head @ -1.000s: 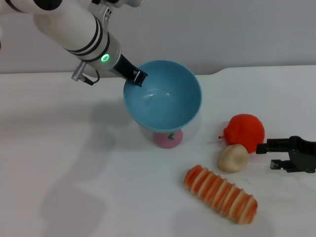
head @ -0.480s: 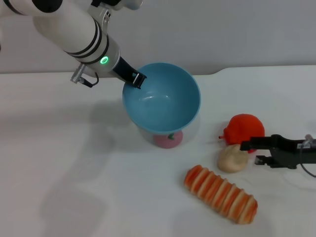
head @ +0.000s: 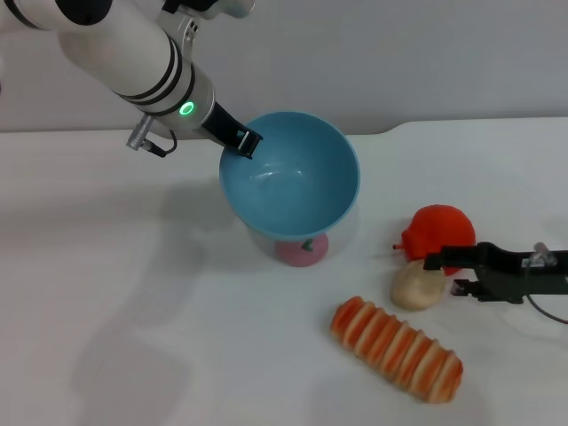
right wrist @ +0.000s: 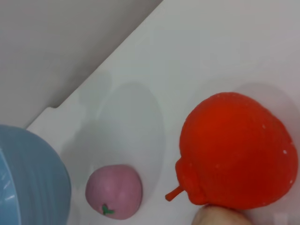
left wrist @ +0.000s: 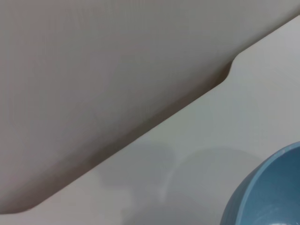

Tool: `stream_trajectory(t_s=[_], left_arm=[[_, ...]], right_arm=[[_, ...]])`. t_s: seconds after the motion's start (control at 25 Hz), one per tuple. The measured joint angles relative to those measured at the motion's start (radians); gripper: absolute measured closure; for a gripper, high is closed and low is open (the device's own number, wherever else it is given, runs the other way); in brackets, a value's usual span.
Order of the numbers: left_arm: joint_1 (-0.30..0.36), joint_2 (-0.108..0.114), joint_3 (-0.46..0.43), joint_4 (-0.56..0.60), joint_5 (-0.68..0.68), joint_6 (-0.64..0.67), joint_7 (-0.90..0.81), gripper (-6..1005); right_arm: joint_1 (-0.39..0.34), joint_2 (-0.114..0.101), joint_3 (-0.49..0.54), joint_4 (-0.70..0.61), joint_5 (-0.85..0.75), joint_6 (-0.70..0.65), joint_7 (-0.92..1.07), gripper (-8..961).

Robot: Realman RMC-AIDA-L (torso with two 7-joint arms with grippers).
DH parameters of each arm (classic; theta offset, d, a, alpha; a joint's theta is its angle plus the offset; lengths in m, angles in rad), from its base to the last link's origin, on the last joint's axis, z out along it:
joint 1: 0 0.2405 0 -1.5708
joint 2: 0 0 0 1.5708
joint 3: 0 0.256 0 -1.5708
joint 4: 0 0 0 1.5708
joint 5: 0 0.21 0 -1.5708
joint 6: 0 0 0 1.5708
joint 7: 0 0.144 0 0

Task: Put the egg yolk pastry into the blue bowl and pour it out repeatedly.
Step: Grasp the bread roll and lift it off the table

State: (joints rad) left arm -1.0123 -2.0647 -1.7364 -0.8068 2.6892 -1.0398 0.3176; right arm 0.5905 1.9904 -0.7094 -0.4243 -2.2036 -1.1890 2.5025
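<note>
The blue bowl [head: 288, 173] hangs tilted above the table, its mouth facing me, with nothing inside. My left gripper [head: 240, 139] is shut on its far-left rim. Part of the bowl's wall [left wrist: 267, 192] shows in the left wrist view. The egg yolk pastry [head: 417, 284] lies on the table right of the bowl, just below an orange fruit [head: 439, 232]. Low at the right, my right gripper [head: 446, 273] is open, its fingertips [head: 433, 260] at the pastry's right side. In the right wrist view only the pastry's top [right wrist: 220, 216] peeks in.
A pink bun [head: 302, 248] with a green mark sits under the raised bowl. A long orange-and-cream striped bread [head: 397, 348] lies in front of the pastry. The orange fruit [right wrist: 239, 154] and the pink bun [right wrist: 114, 191] fill the right wrist view. The white table [head: 106, 293] meets a wall behind.
My right gripper has moved left along the table, from the right edge up to the pastry's side. The left arm and bowl have barely shifted.
</note>
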Motion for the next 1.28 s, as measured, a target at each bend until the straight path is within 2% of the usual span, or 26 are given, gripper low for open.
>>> stream_trajectory(t_s=[0.32,0.76,1.2,1.28], left_arm=[[0.000,-0.001,0.000,0.002,0.000,0.008,0.000,999],[0.000,-0.002,0.000,0.003,-0.002,0.012,0.001,1000],[0.003,-0.002,0.001,0.003,-0.016,0.020,0.001,999],[0.004,-0.002,0.002,0.003,-0.017,0.021,0.003,999]], right_arm=[[0.026,0.032,-0.004,0.011,-0.001,0.045,-0.029,319],[0.031,0.033,-0.017,0.009,-0.019,0.041,-0.058,328],[0.037,0.035,-0.044,0.007,-0.019,0.040,-0.095,588],[0.035,0.036,-0.045,0.004,-0.014,0.026,-0.122,727]])
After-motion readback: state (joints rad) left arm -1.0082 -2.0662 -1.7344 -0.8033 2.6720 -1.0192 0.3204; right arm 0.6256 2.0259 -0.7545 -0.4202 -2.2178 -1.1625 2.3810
